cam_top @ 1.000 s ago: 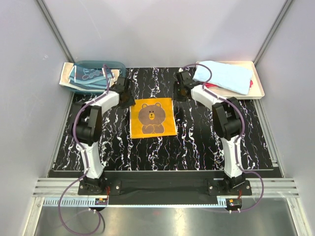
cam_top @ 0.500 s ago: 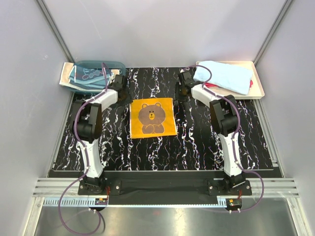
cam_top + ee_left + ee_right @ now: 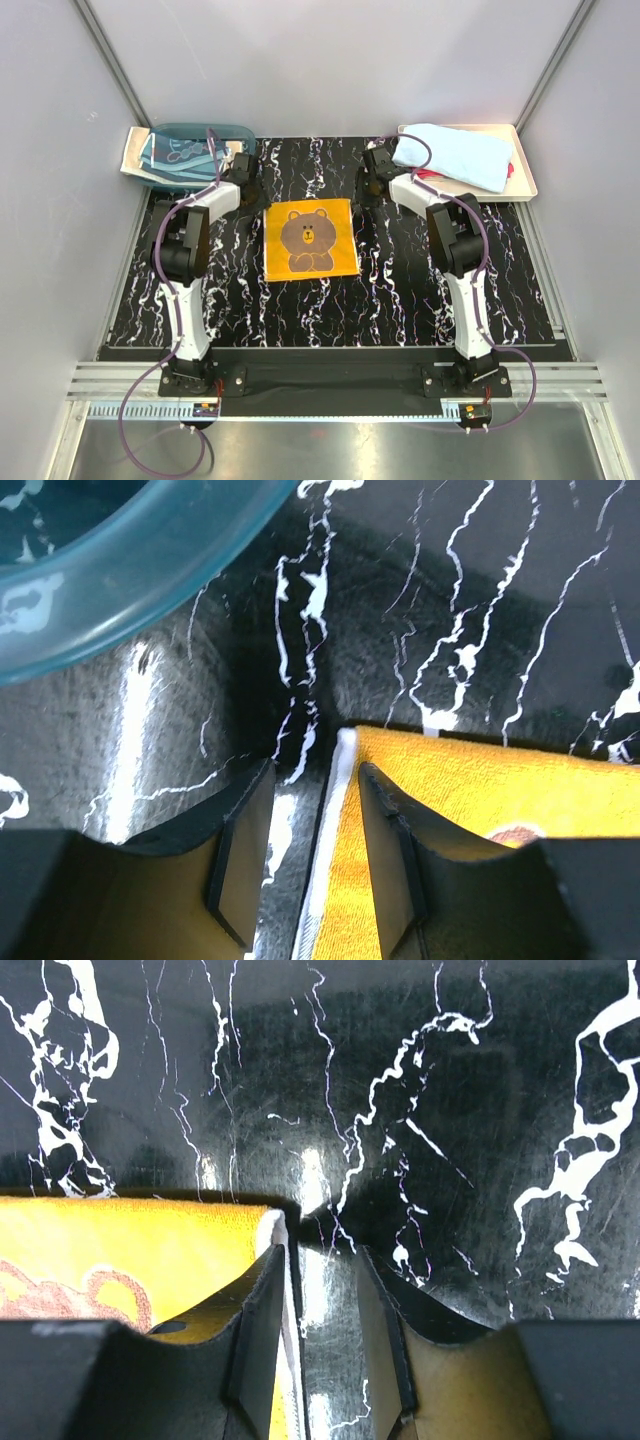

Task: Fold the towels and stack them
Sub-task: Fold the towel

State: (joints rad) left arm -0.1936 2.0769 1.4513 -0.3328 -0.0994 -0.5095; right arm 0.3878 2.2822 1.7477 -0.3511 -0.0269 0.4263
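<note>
The square bear towel (image 3: 311,240) is laid flat, head toward 12 o'clock. The left tool (image 3: 315,780) and right tool (image 3: 320,1260) are held open at its 11 and 1 o'clock corners.

From high behind the near edge, the top camera looked down over the whole table (image 3: 420,290). Each wrist camera hung very near the table, facing past the left tool (image 3: 315,780) or right tool (image 3: 322,1260); all three views shared the orange-yellow towel (image 3: 310,238).
</note>
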